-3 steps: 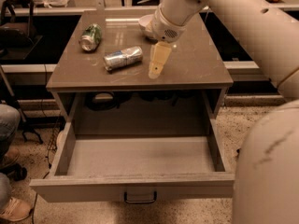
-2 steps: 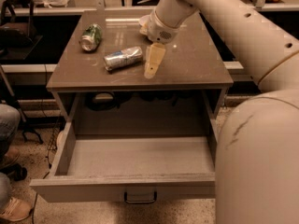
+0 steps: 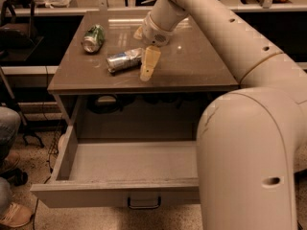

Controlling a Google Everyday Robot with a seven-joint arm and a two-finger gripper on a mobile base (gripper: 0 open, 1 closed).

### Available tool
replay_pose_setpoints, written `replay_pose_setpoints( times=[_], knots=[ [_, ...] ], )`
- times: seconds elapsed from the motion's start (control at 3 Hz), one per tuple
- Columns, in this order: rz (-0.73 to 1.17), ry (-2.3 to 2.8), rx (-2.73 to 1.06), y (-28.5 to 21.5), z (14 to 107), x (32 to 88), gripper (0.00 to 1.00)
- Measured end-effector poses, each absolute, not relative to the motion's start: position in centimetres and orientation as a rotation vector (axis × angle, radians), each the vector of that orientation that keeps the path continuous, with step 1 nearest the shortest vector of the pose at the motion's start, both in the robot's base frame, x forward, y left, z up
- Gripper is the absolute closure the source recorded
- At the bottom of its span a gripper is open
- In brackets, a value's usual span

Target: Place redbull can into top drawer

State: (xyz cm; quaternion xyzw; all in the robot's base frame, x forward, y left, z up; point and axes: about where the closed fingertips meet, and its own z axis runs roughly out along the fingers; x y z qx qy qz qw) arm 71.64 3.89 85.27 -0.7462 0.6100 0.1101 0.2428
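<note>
A large, smooth cream robot arm (image 3: 225,37) fills the right side of the view and hides the right end of the top drawer (image 3: 96,195) and part of the bench (image 3: 192,66). Its rounded lower housing is cut off by the bottom and right edges.

The arm reaches down and left to the gripper (image 3: 147,71), a pale, tapered, yellowish shape hanging low over the bench top. It appears as two fingers spread well apart, so I can tell that it is open. It sits just to the right of the redbull can (image 3: 123,61), close to the can's end; whether they touch is hard to make out.

The redbull can is slim and silver with blue patches. It lies on its side on the brown, slightly glossy bench top, near the front.

A green can (image 3: 93,37) with a shiny silver end lies on its side farther back and left, apart from the redbull can.

Below the bench, the top drawer is pulled out. It is a wide, shallow, matte grey-beige box with a flat front panel and a small dark handle (image 3: 144,204).

At the left edge, a person's trouser leg (image 3: 7,133) and shoe (image 3: 14,215) are partly cut off.
</note>
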Motion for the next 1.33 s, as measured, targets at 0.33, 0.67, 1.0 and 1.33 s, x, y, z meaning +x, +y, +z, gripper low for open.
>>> replay_pose_setpoints(
  times=[0.33, 0.67, 1.0, 1.33],
  knots=[
    [0.329, 1.642, -2.056, 5.0, 85.0, 72.1, 0.0],
    [0.345, 1.625, -2.077, 6.0, 84.8, 72.4, 0.0],
    [0.35, 1.64, -2.098, 7.1, 84.2, 72.6, 0.0],
    [0.327, 1.671, -2.129, 7.6, 83.5, 72.8, 0.05]
  ],
)
